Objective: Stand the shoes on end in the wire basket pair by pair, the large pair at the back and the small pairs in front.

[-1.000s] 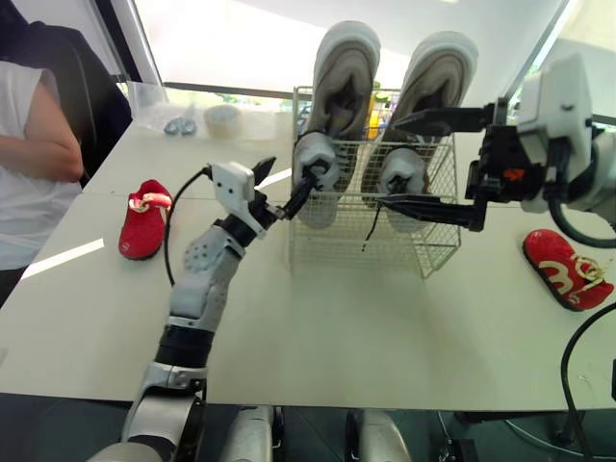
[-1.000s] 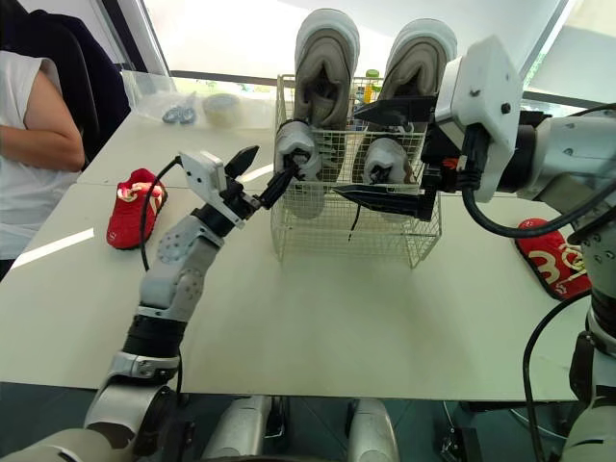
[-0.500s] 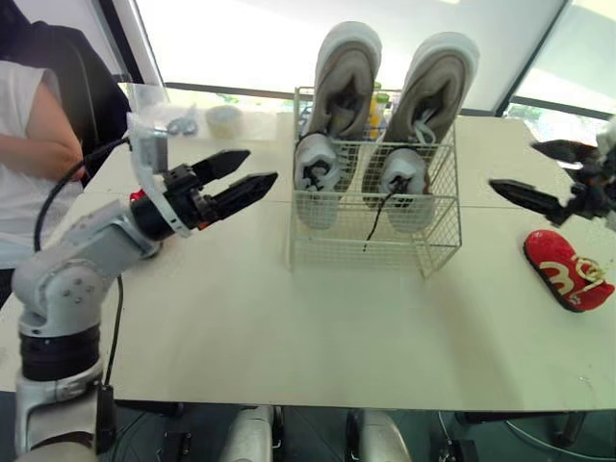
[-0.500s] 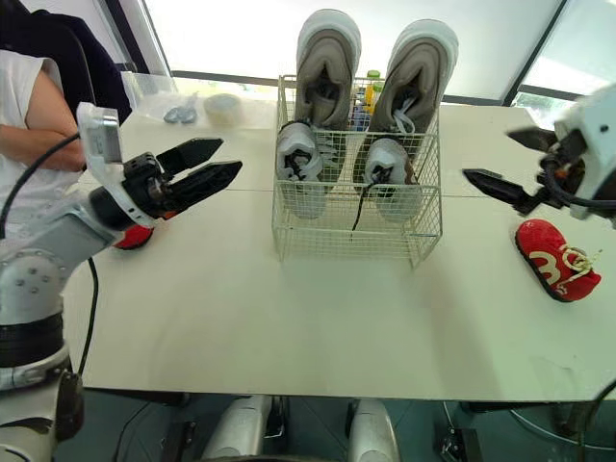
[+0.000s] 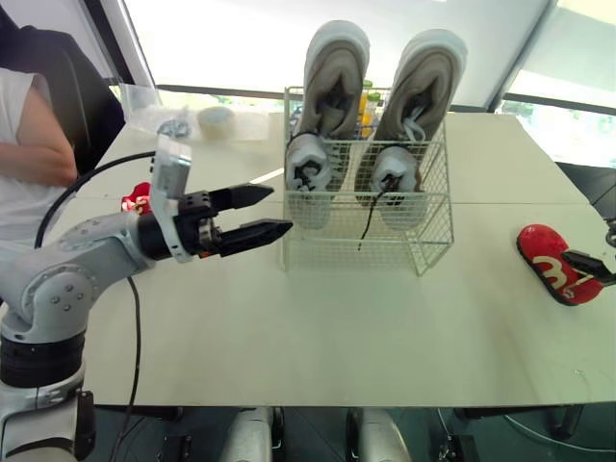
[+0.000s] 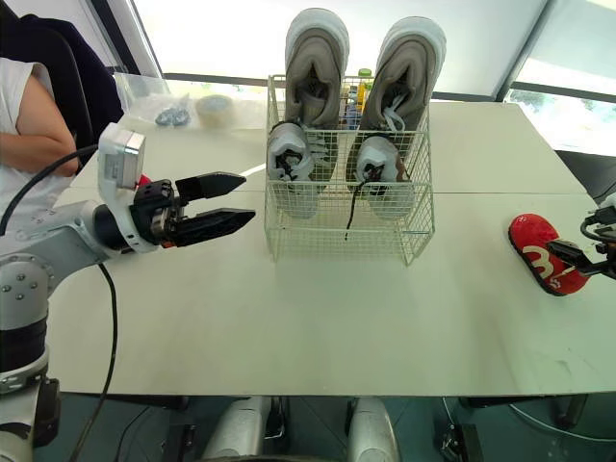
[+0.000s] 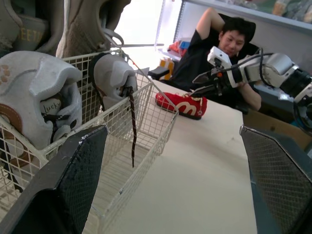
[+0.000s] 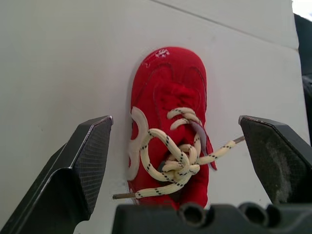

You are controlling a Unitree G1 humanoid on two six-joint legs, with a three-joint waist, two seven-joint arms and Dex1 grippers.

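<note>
A wire basket [image 5: 327, 248] stands mid-table. Two large grey shoes [image 5: 337, 67] stand on end at its back, two small grey shoes [image 5: 308, 173] in front of them. My left gripper [image 5: 268, 214] hangs open just left of the basket, pointing at it, with nothing between its fingers. One red shoe [image 5: 547, 271] lies flat at the table's right. My right gripper [image 8: 175, 122] is open over it, a finger on either side, apart from it. A second red shoe [image 5: 135, 197] lies at the left, mostly hidden behind my left arm.
A person in a white shirt [image 5: 29, 144] sits at the table's left end. Clear bags and small items [image 5: 202, 120] lie at the back left. A dark lace [image 5: 366, 226] hangs down inside the basket's front. A black cable [image 5: 125, 318] trails off my left arm.
Both grippers have drawn back from the basket. The left one now hangs open beside it; the right one swung out right, down over the red shoe.
</note>
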